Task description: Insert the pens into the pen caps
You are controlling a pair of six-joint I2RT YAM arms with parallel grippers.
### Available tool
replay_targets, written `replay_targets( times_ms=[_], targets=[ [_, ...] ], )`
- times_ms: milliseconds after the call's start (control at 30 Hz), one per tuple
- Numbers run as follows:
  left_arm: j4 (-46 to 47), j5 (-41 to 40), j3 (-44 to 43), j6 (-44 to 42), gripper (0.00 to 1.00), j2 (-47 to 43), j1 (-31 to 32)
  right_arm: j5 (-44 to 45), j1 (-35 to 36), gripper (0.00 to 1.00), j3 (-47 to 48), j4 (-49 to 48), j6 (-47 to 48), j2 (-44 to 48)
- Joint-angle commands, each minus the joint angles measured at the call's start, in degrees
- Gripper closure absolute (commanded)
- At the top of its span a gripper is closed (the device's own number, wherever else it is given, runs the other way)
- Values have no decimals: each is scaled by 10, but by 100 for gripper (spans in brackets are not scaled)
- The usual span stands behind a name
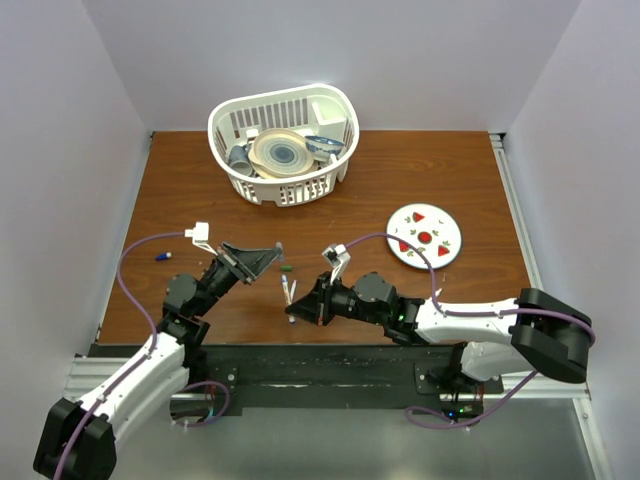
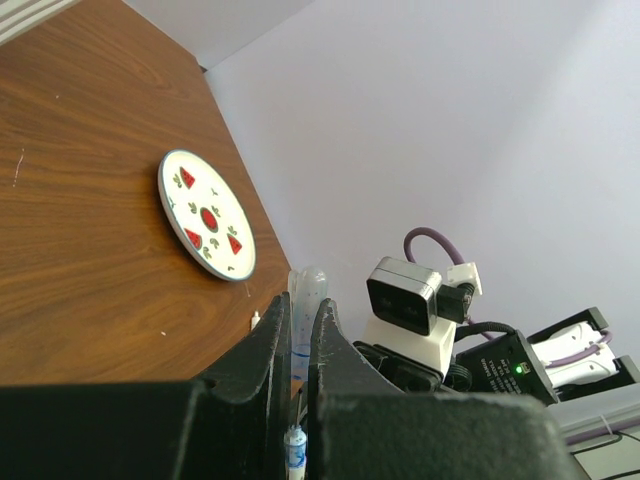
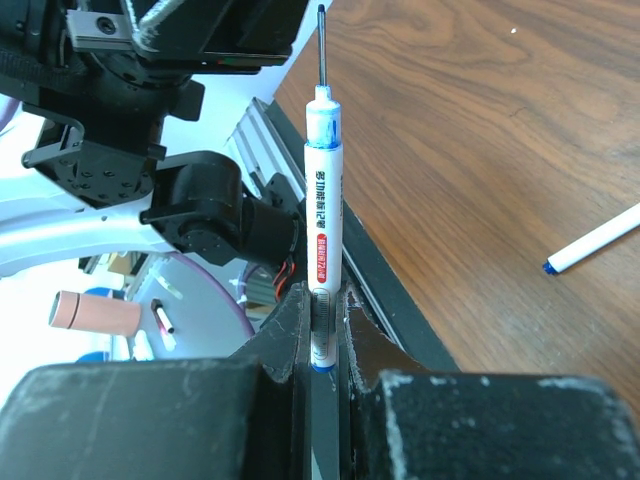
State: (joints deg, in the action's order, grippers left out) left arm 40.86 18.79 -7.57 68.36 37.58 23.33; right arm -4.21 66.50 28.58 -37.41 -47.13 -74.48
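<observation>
**Jaws shut on pen (image 3: 322,200) and pen cap (image 2: 308,285): misalignment risk**

Right jaws clamping pen low on barrel, tip up, frame centre; left jaws pinching pen cap, lower centre. Off-axis, likely to miss cap mouth, bend tip, or twist pen loose.

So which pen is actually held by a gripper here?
The pen with the red label, clamped in the right gripper; the other visible pen lies loose on the table.

The pen (image 3: 323,215) carries blue print and a red band of lettering along its barrel, running toward twelve o'clock. Some of it is legible.
</observation>
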Motion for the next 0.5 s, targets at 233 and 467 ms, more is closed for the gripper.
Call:
replay_targets(
  times_ms=[233, 467],
  targets=[
    [18, 1, 7, 2, 100, -8, 3, 18, 5, 100, 6, -14, 8, 7],
    [23, 5, 19, 4, 100, -14, 4, 25, 5, 100, 8, -10, 13, 10]
  ],
)
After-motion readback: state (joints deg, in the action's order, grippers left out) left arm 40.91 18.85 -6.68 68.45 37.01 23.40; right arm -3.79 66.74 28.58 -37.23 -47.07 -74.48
